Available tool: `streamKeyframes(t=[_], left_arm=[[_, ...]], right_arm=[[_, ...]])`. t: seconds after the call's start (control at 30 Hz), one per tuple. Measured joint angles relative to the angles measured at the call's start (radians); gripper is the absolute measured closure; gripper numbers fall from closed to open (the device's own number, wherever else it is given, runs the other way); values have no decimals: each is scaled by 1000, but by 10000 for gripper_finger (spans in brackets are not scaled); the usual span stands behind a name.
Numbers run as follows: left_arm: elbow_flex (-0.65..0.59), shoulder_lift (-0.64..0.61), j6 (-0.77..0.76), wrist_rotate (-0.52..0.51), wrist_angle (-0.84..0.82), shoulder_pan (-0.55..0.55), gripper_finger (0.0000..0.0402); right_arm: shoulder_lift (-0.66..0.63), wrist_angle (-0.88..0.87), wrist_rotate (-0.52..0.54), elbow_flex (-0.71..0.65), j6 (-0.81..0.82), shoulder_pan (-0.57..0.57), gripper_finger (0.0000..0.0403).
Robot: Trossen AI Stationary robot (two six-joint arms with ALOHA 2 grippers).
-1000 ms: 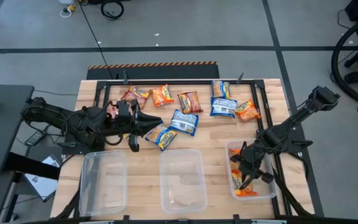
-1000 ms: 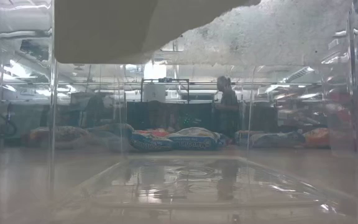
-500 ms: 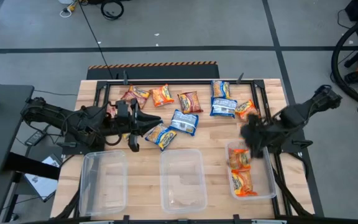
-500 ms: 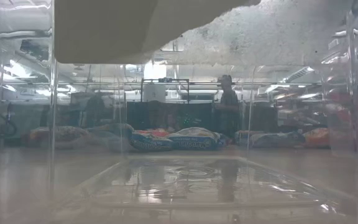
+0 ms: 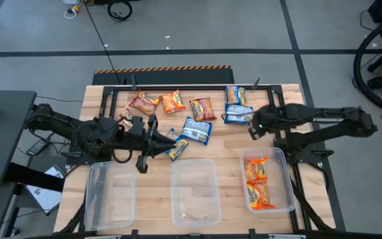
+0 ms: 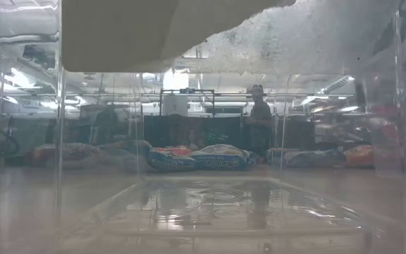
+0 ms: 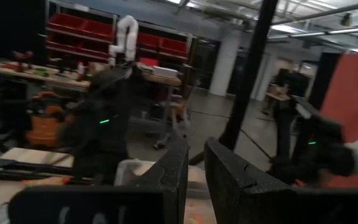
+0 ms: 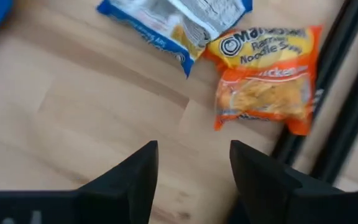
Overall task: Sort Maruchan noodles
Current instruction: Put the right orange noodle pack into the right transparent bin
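Lying flat, crosswise: orange packet (image 8: 263, 78)

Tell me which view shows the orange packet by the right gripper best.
The right wrist view: the orange packet lies at the upper right of the frame, just beyond the open right gripper, printing readable, beside a blue-and-white packet. In the high view the arm covers it. The low view shows only blurred packets; the left wrist view shows only a small, blurred bit of it.

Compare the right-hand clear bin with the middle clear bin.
The right bin holds two orange noodle packets; the middle bin holds none. The right bin sits nearer the right gripper, the middle bin nearer the left gripper. Both are clear rectangular plastic bins along the table's near edge.
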Motion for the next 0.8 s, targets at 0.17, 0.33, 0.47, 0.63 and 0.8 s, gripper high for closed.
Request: streamKeyframes(t=[0.17,0.33,0.47,0.63,0.8], left_arm=[[0,0,-3,27,3,-54,345],[0,0,-3,27,6,-115,345],[0,0,-3,21,7,-159,345],[0,6,-3,-17,40,-217,345],[-1,46,7,-29,115,-252,345]], right_arm=[[39,124,-55,-116,58,-168,158],[74,193,-110,-199,88,-253,140],[104,257,-90,-260,88,-310,152],[130,346,-93,-296,74,-365,190],[147,402,-54,-296,54,-388,252]])
